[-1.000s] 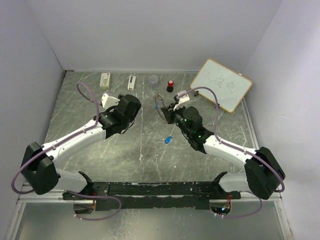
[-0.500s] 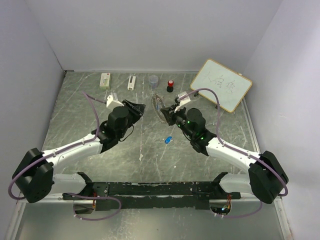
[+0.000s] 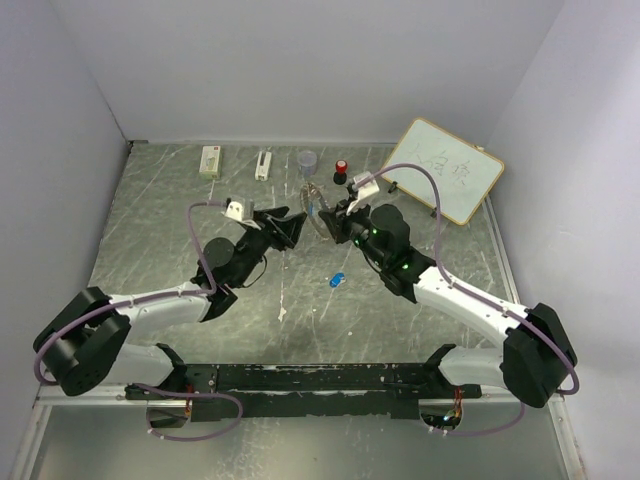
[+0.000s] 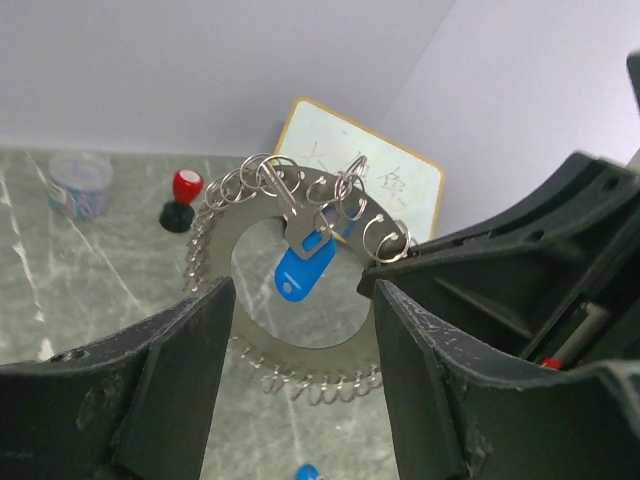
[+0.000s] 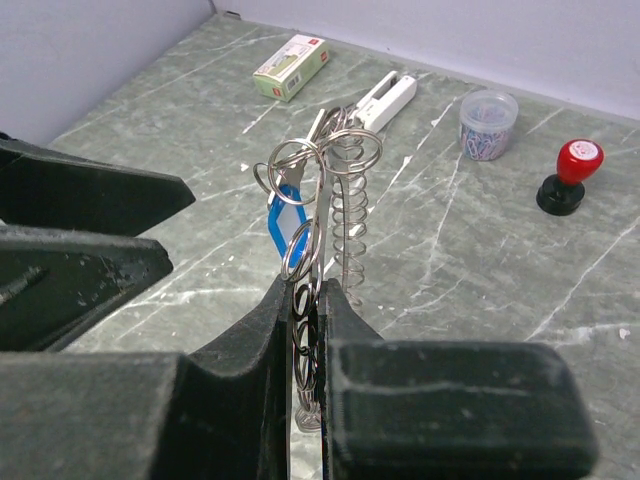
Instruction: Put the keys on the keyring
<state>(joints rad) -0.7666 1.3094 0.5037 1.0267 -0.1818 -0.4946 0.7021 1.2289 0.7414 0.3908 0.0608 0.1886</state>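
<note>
My right gripper (image 3: 337, 216) is shut on the keyring (image 3: 316, 208), a grey metal ring fringed with small split rings, and holds it upright above the table. In the right wrist view the ring (image 5: 322, 190) stands edge-on between my shut fingers (image 5: 270, 330). A blue key with a white part (image 5: 288, 225) hangs from it. In the left wrist view the ring (image 4: 300, 357) faces me with that key (image 4: 303, 272) in its hollow. My left gripper (image 3: 287, 228) is open and empty just left of the ring. A blue key (image 3: 336, 280) with a whitish metal part lies on the table below.
Along the back stand a white box (image 3: 210, 160), a white stapler (image 3: 263, 163), a clear cup of clips (image 3: 307, 160) and a red-and-black stamp (image 3: 341, 170). A small whiteboard (image 3: 445, 168) leans at the back right. Walls close in the left, back and right sides.
My left arm has stretched forward and right, bringing its open gripper close to the keyring. My right gripper kept hold of the ring and rose slightly.
</note>
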